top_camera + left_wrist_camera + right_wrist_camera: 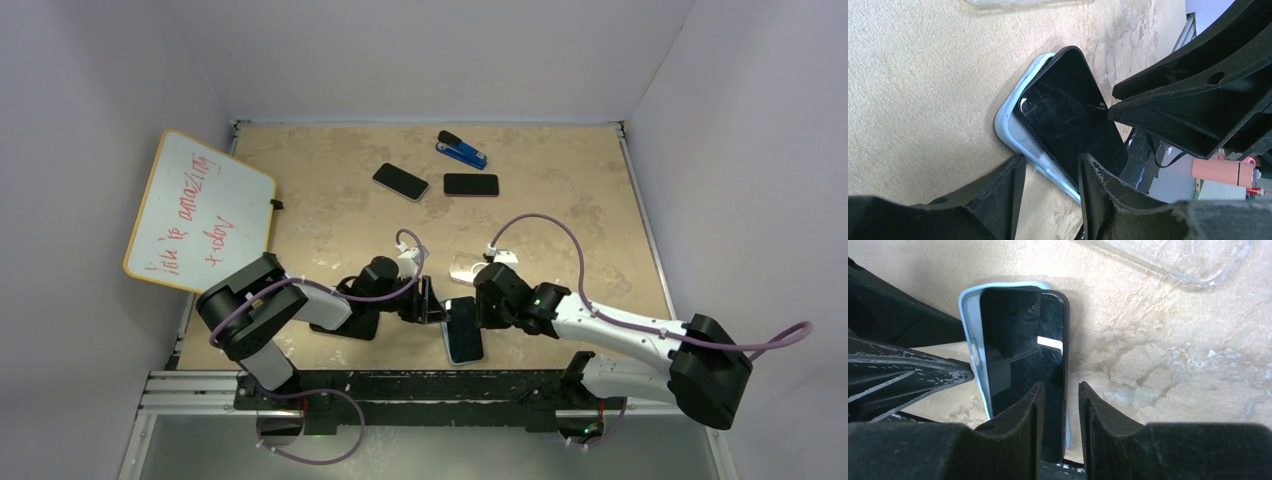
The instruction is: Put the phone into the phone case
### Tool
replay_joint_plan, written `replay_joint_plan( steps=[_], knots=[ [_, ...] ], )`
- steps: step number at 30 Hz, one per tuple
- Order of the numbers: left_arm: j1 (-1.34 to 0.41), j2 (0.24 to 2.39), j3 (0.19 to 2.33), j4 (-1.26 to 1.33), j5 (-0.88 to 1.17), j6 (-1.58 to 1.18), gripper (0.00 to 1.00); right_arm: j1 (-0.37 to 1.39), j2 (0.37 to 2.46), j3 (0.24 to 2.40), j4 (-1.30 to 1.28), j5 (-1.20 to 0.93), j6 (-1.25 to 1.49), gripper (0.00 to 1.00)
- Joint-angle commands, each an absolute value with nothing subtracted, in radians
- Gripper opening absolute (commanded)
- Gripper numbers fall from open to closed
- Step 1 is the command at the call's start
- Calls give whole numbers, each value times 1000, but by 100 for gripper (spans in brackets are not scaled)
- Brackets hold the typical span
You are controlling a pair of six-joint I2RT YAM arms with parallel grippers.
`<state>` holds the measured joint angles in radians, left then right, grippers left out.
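So here's where we're at: the phone (1023, 350) is lying screen-up on the light blue case (970, 315), right by the middle of the table's (560, 220) near edge. It's skewed, not seated. One long side overhangs the case and the opposite rim shows bare.

The left gripper (1050, 162) has its fingers (1003, 195) partly spread, straddling the case rim and the phone's side without closing on either. The right gripper (1061, 390) has a much narrower gap over the overhanging edge. Those fingers (1098, 410) aren't actually nipping it, just hovering.

Handling-wise, we reckon the phone is stiff, a bit hefty and slick on that glass face (smudges and glare all over it), so take it by the long side edges, never the screen. The case looks soft and bendy, so its rim should flex. Our guess is you pin the case down, slide the phone square, then press the corners in one at a time.
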<state>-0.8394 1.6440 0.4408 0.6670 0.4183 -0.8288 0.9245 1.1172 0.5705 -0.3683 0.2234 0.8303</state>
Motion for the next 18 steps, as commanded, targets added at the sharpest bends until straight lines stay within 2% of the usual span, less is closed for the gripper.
replay_joint_plan(
  steps=[1, 13, 18],
  knots=[
    [-847, 1663, 463, 691, 398, -828, 44, 917, 1152, 589, -283, 219, 794, 31],
    [-848, 1666, 479, 680, 399, -815, 41, 916, 1189, 557, -214, 169, 789, 26],
    [-853, 1669, 485, 684, 400, -812, 41, 917, 1179, 555, -186, 133, 764, 19]
  ],
)
